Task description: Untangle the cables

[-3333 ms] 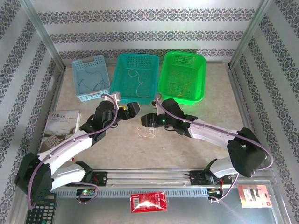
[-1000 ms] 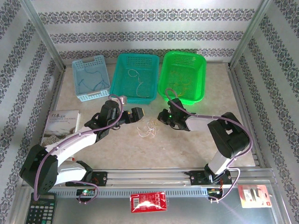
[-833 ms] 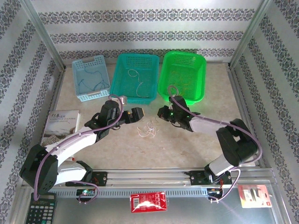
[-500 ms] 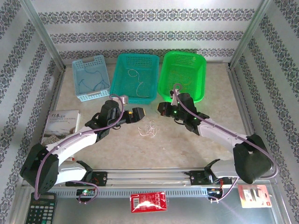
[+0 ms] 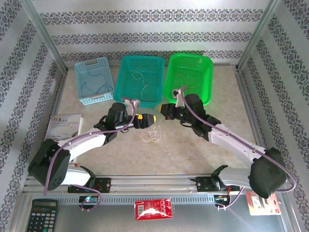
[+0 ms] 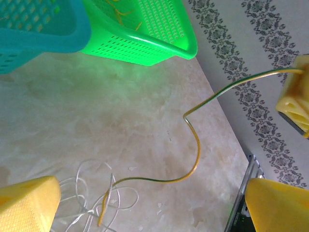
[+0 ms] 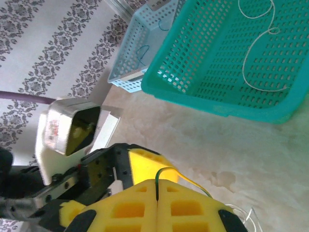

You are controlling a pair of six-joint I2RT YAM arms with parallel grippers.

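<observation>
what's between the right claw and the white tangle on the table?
One yellow-orange strand: pinched in the shut right claw, it curves down through the air into the white tangle. The left wrist view shows the whole run.

A robot test booth: wallpapered panels (image 5: pixel 154 29), aluminium frame (image 5: pixel 46 35).

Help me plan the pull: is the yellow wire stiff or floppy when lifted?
Probably springy rather than limp: the yellow wire holds kinked bends hanging from the right claw. Likely light, being so thin. Its lower end sits among the white wires, so it may drag them.
</observation>
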